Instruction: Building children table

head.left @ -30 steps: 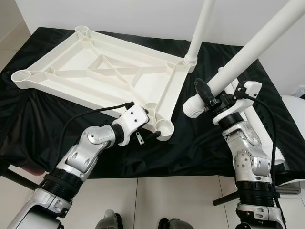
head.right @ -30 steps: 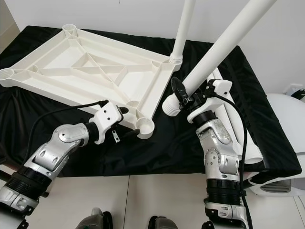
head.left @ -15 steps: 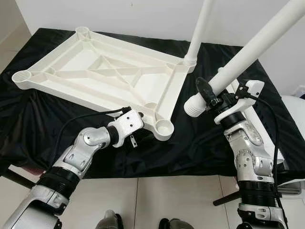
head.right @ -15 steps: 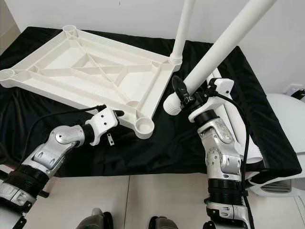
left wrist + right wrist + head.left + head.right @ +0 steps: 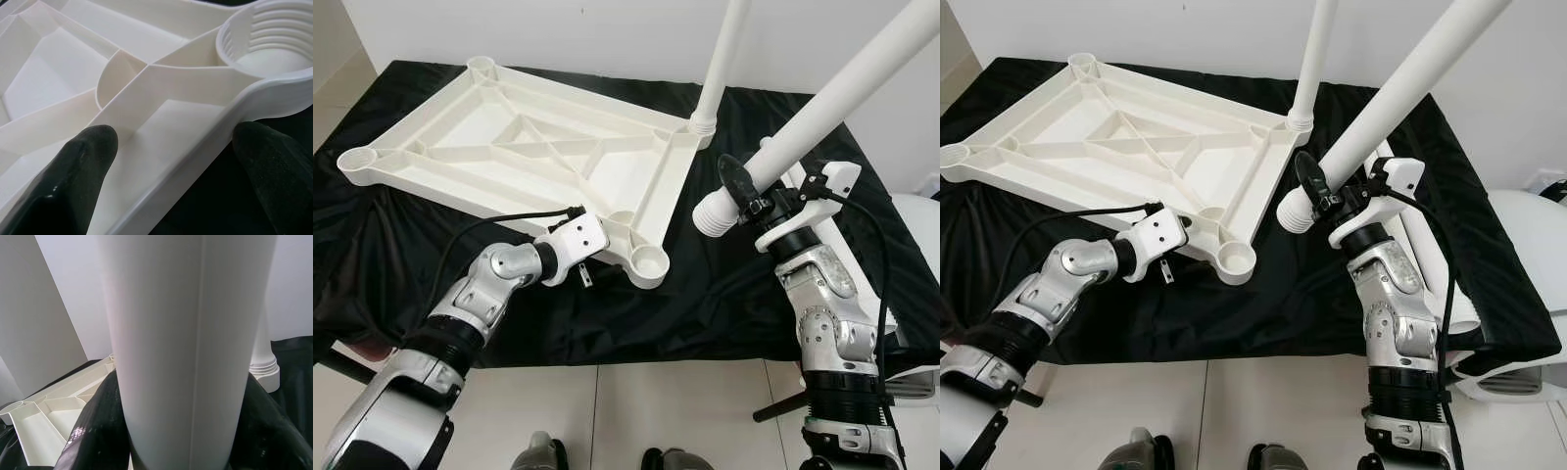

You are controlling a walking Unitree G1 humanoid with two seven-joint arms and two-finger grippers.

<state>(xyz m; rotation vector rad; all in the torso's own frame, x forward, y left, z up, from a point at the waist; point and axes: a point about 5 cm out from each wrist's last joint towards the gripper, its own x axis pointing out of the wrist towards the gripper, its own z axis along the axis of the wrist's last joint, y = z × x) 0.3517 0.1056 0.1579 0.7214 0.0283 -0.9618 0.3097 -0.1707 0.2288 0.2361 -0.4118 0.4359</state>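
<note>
The white tabletop [image 5: 524, 147] lies upside down on the black cloth, ribs facing up. One white leg [image 5: 720, 59] stands screwed into its far right corner. My right gripper [image 5: 751, 193] is shut on a second leg [image 5: 832, 98], held tilted, its threaded end [image 5: 713, 217] hanging above the cloth just right of the tabletop. My left gripper [image 5: 171, 161] is open at the tabletop's near edge, beside the empty near right socket [image 5: 648, 262]. One finger [image 5: 73, 171] rests inside the rim and the other outside it.
More white legs [image 5: 847, 259] lie on the cloth behind my right arm. A white rounded object [image 5: 920, 230] stands off the table's right side. Empty sockets sit at the left corner [image 5: 357, 157] and the far corner [image 5: 481, 64]. Tiled floor [image 5: 656, 411] runs below the near edge.
My left gripper has moved down and in toward the tabletop, its fingers now straddling the rim. The right arm and its leg have barely shifted.
</note>
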